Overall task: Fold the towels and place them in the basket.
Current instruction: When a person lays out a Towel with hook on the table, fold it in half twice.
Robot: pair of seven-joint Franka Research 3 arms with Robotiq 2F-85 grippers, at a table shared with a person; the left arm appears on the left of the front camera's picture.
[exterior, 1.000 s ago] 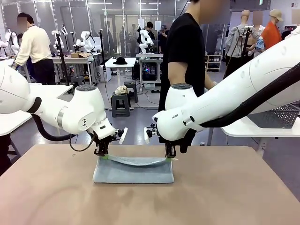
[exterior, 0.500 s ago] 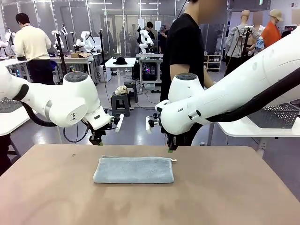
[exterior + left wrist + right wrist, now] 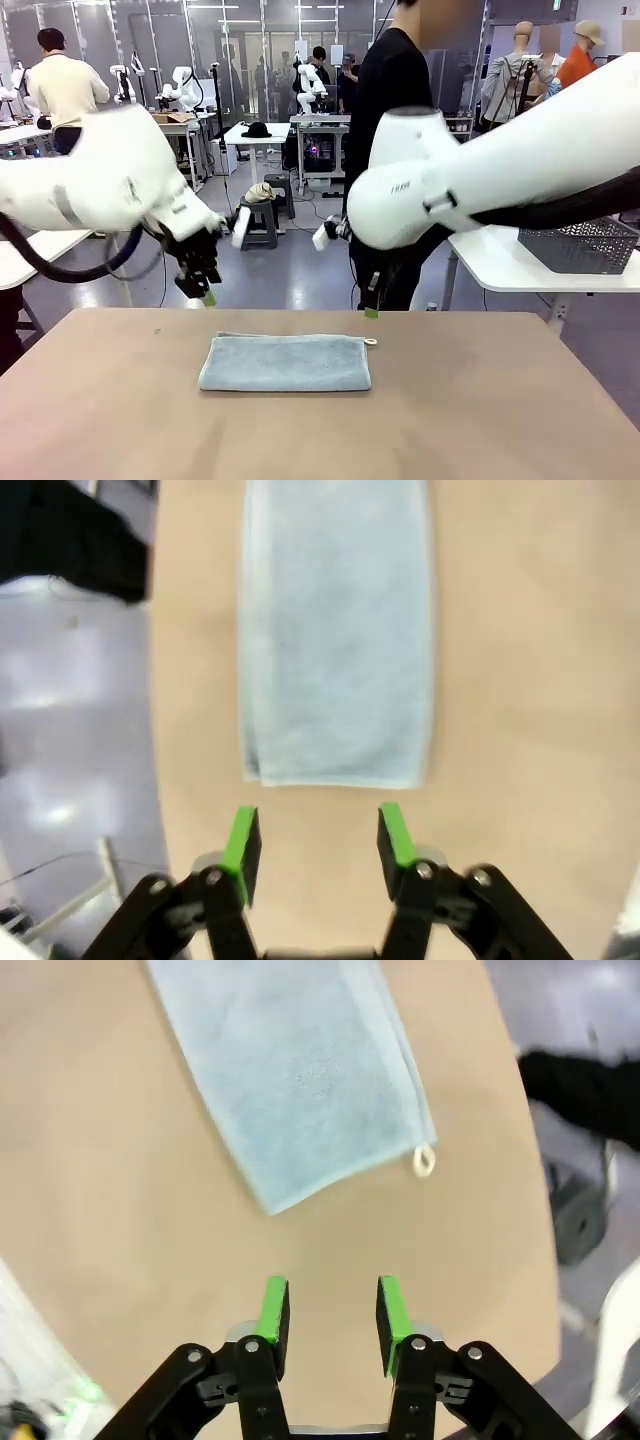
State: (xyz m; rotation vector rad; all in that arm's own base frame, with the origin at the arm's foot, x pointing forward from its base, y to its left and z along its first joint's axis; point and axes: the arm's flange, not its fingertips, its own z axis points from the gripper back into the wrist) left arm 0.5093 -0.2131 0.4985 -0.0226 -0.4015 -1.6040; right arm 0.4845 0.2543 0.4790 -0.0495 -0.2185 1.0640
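Observation:
One light blue-grey towel (image 3: 285, 362) lies folded in a flat long strip in the middle of the tan table, its white loop (image 3: 370, 341) at the far right corner. My left gripper (image 3: 205, 290) hangs open and empty above the table, up and left of the towel. My right gripper (image 3: 372, 305) hangs open and empty above the towel's far right corner. In the left wrist view the towel (image 3: 337, 630) lies ahead of the open gripper (image 3: 318, 842). In the right wrist view the towel (image 3: 295, 1070) and its loop (image 3: 424, 1162) lie ahead of the open gripper (image 3: 333, 1320). The dark grey basket (image 3: 580, 245) stands on a white side table at the right.
A person in a black shirt (image 3: 395, 110) stands just beyond the table's far edge, behind my right arm. The tan table (image 3: 480, 420) has bare room on all sides of the towel. The white side table (image 3: 500, 265) sits to the right, apart from it.
Both grippers let go of the towel's folded-over edge and opened. They rose and drew away from the far edge, the left one swinging left. The towel now lies flat, folded.

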